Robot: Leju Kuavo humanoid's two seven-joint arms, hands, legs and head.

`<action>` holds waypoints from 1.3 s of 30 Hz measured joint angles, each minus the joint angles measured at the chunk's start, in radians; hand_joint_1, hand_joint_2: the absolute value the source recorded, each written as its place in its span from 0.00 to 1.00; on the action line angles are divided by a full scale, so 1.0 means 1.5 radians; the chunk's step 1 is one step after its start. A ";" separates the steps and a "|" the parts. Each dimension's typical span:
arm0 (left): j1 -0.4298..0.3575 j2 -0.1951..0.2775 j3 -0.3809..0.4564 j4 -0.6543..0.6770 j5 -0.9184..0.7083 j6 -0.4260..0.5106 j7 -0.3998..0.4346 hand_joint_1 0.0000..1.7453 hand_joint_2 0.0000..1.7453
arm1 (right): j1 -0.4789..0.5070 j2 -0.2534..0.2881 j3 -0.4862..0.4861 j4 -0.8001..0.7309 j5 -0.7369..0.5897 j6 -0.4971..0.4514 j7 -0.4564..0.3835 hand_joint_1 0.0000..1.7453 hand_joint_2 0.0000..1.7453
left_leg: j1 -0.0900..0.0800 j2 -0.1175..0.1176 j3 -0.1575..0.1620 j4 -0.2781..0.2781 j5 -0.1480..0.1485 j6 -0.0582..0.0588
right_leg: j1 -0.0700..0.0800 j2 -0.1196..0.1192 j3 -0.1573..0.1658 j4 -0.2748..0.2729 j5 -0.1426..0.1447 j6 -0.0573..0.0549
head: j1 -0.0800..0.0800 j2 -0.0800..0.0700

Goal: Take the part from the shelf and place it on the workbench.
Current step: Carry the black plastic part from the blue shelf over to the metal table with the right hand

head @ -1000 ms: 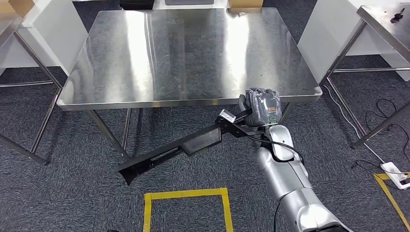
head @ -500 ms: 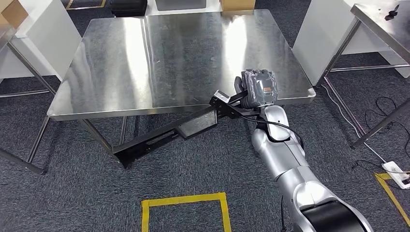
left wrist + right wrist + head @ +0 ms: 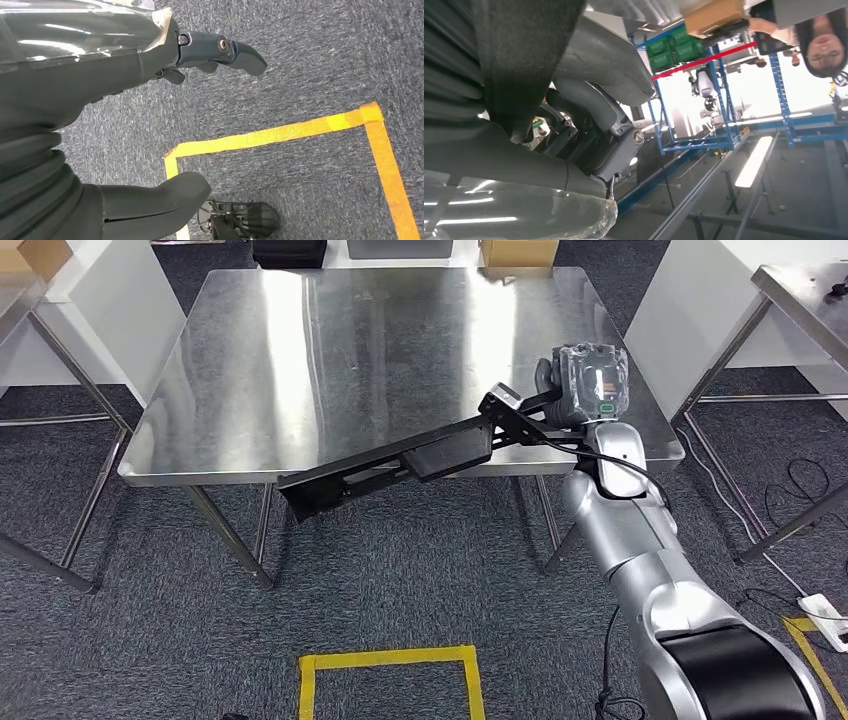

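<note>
The right hand [image 3: 585, 385] grips one end of the long black part [image 3: 400, 462], its fingers closed around it above the right side of the steel desk [image 3: 300, 360]. The part slants down and to the left, its far end hanging past the desk's front edge over the grey carpet. The left hand [image 3: 100, 100] hangs above the carpet and yellow floor tape [image 3: 280, 134], fingers [image 3: 235, 50] apart, holding nothing.

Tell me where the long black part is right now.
In the head view, the long black part is held at one end by the right hand above the steel workbench's near right corner; it slants left, its far end past the near edge.
</note>
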 joint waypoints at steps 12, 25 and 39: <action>0.000 0.000 0.002 0.000 0.002 0.000 0.000 0.00 1.00 | -0.037 -0.004 -0.006 0.024 0.003 0.011 0.005 1.00 1.00 | 0.005 0.003 -0.067 0.155 -0.086 -0.039 | -0.006 -0.002 0.090 -0.173 0.071 -0.030 | -0.011 0.000; 0.004 0.003 0.009 0.000 0.010 0.000 -0.006 0.00 1.00 | -0.140 -0.024 -0.014 0.091 0.018 0.048 0.014 1.00 1.00 | 0.005 0.004 0.004 -0.006 0.001 -0.007 | 0.002 0.000 0.076 -0.118 0.024 -0.005 | -0.007 0.000; 0.006 0.004 0.009 0.000 -0.001 0.000 -0.001 0.00 1.00 | -0.157 -0.037 -0.017 0.137 0.020 0.057 0.017 1.00 1.00 | 0.001 0.002 0.018 0.015 -0.040 -0.029 | -0.001 -0.002 0.074 -0.173 0.082 -0.018 | 0.002 0.000</action>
